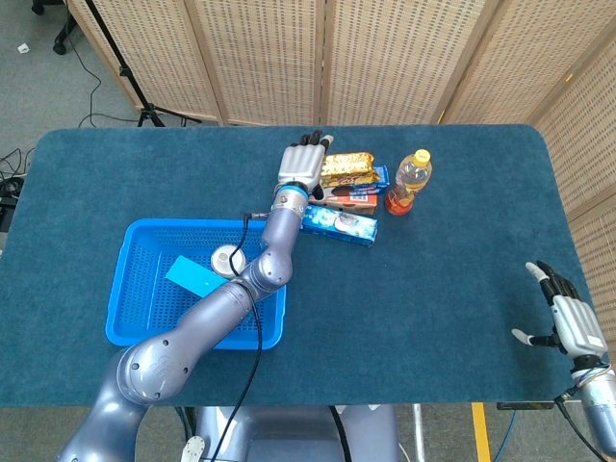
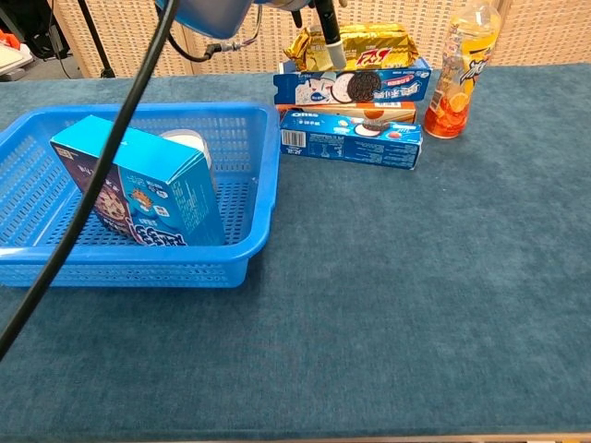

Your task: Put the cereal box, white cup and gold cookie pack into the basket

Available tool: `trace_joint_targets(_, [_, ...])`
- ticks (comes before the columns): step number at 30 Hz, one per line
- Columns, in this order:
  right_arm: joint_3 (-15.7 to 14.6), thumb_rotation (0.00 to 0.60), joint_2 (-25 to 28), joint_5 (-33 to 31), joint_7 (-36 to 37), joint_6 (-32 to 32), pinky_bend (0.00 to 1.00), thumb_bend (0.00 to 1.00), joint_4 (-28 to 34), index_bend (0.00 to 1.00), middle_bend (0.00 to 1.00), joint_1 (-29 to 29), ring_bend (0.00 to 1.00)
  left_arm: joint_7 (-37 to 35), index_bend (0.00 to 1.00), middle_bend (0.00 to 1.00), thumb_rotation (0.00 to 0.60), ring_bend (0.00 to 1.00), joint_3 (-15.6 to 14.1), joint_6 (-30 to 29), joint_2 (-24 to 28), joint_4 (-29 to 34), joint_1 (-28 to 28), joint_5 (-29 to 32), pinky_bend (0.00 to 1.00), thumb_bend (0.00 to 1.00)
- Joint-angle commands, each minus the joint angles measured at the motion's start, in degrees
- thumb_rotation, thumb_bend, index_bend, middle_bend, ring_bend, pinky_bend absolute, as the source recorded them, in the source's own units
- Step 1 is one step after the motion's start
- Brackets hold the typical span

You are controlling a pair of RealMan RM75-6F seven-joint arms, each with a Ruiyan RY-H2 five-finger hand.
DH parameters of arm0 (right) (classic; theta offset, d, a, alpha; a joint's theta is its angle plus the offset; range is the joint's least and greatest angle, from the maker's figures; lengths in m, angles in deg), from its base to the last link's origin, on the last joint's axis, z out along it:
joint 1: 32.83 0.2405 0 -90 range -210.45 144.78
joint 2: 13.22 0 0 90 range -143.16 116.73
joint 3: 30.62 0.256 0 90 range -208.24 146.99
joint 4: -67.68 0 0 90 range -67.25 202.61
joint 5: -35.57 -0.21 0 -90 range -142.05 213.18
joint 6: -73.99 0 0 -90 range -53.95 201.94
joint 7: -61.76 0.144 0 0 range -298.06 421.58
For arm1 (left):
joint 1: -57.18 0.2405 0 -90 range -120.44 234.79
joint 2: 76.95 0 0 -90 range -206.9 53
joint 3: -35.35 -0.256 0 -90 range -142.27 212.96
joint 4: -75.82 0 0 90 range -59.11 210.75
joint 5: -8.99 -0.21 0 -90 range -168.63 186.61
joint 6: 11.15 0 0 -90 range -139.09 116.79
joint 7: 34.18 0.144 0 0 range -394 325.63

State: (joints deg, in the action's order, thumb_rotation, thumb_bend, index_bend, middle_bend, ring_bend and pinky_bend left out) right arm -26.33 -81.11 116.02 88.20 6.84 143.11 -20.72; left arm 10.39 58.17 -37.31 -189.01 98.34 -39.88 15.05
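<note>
The blue basket [image 1: 135,327] [image 2: 263,185] sits at the table's left. In it stands a tilted blue cereal box [image 1: 197,277] [image 2: 138,185], with the white cup [image 1: 228,259] [image 2: 189,141] behind it. At the back, the gold cookie pack [image 1: 348,168] [image 2: 365,44] lies on top of stacked boxes. My left hand [image 1: 301,166] hovers over the pack's left end with its fingers stretched out. One dark finger [image 2: 328,39] hangs in front of the pack; I cannot tell if it touches. Near the table's front right corner, my right hand [image 1: 568,322] stays open and holds nothing.
Under the gold pack lie a blue cookie box [image 1: 358,190] [image 2: 355,88] and an orange box [image 2: 388,111]. In front of them is a long blue box [image 1: 339,222] [image 2: 351,137]. An orange drink bottle [image 1: 408,181] [image 2: 459,69] stands to the right. A cable [image 2: 92,203] crosses the basket.
</note>
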Motion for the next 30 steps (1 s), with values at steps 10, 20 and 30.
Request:
trace_joint_targets(10, [0.0,0.6,0.0,-0.1,1.0,0.3,0.04,0.16,-0.6,0.0,0.0,0.1,0.0,1.7,0.28,0.02,0.6,0.06,5.2,2.3,-5.1,-7.5,-1.6,-4.0,0.18,0.26])
trace_joint_targets(20, [0.0,0.6,0.2,0.1,1.0,-0.3,0.04,0.16,-0.4,0.0,0.0,-0.1,0.0,0.0,0.52,0.2,0.6,0.21,7.5,1.8,-7.5,-10.6,-0.9,-11.3,0.29,0.38])
trace_joint_targets(30, [0.0,0.6,0.3,0.2,0.5,-0.5,0.04,0.16,0.0,0.0,0.0,-0.1,0.0,-3.7,0.64,0.28,0.6,0.26,9.7,-0.1,-6.7,-11.2,0.2,-18.6,0.32,0.43])
